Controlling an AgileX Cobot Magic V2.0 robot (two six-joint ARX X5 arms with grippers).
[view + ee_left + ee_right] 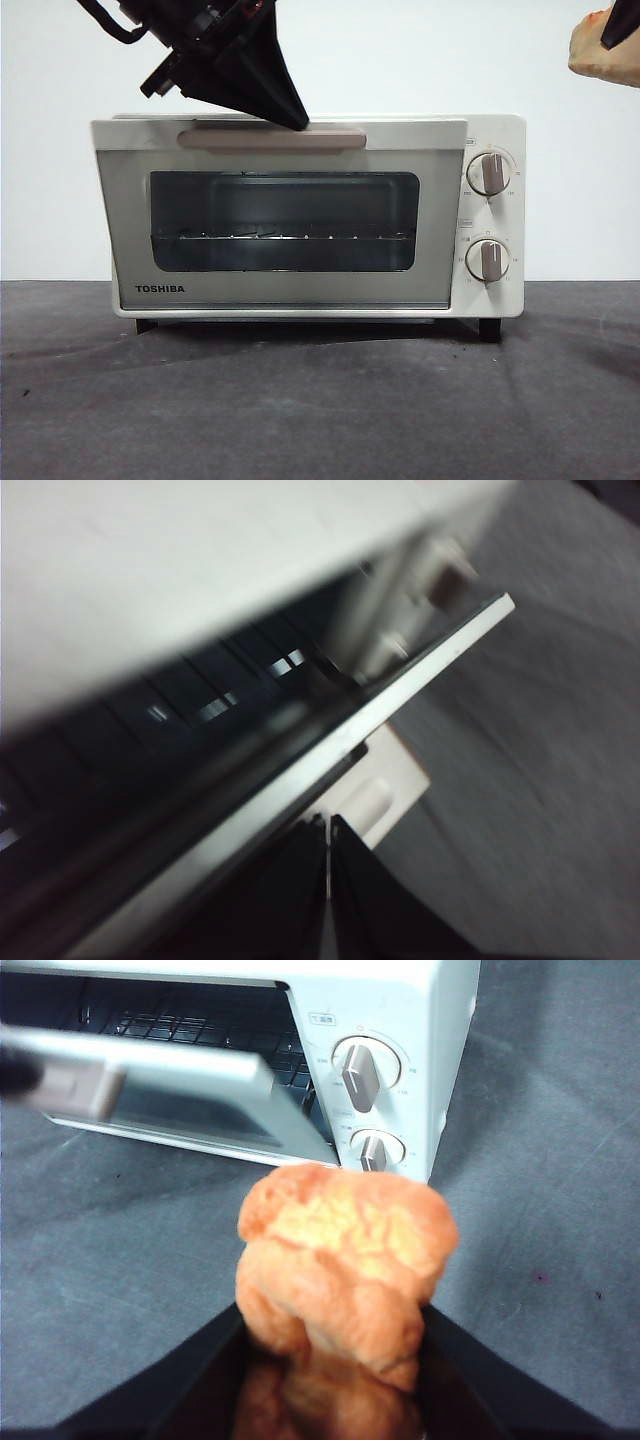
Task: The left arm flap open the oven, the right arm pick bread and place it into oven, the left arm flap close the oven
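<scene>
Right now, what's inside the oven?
Only a wire rack shows inside the oven, bare where visible through the slightly opened door. The bread is outside, held by the right gripper. The oven's outer corners are visible.

Dark grey cloth-covered table (pixel 320 400) across the lower frame, faintly creased. Standing directly on it at centre, on short black feet: cream-white oven (pixel 495 290), filling the middle.

One oven (pixel 300 215) is counted, two knobs (pixel 489 174), one bar handle (pixel 272 138), one bread (pixel 340 1270), two grippers seen, the left gripper (pixel 290 118), the right gripper (pixel 335 1380).
</scene>
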